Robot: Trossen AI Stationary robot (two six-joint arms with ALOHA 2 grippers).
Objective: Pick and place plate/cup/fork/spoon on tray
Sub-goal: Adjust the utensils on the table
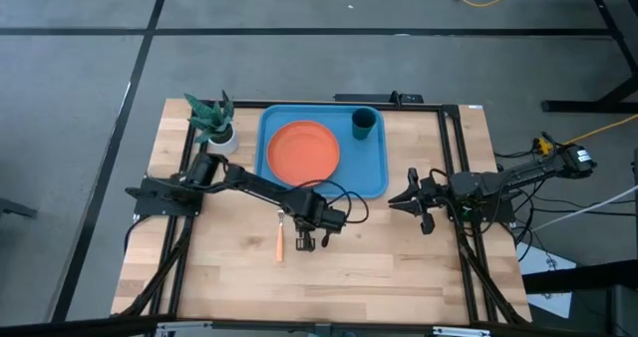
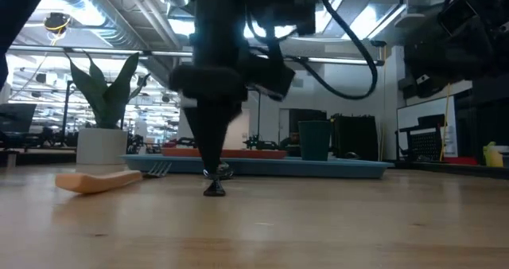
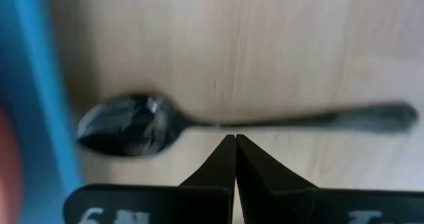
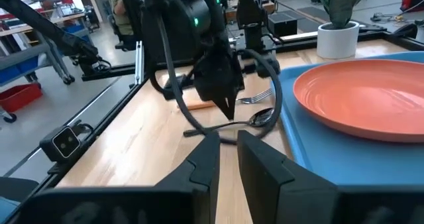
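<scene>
1. The table [image 1: 399,257] is pale wood, with both arms reaching in over it – the left arm from the left, the right arm from the right.
2. The tray [image 1: 376,168] lies flat at the far middle of the table, just right of a potted plant [image 1: 215,121] that stands at the far left.
3. The plate [image 1: 302,150] sits flat inside the tray, filling its left half; in the right wrist view it shows as a broad orange disc [image 4: 361,98] on the blue.
4. The cup [image 1: 364,124] stands upright in the tray's far right corner, apart from the plate.
5. The left gripper [image 1: 305,241] points down at the table just near of the tray's near edge. Its fingers are clenched together, tip to tip, with nothing between them – the left wrist view shows the two pads meeting right beside the spoon's handle, and I cannot tell whether they touch it.
6. The right gripper [image 1: 397,199] waits over the right part of the table, just right of the tray's near right corner. Its fingers stand slightly apart and hold nothing.
7. The fork [image 1: 280,239] lies flat on the wood just left of the left gripper, handle toward the near side, tines toward the tray.
8. The spoon [image 3: 218,122] lies flat on the wood under the left gripper, its bowl close to the tray's edge and its handle pointing away from it.
</scene>
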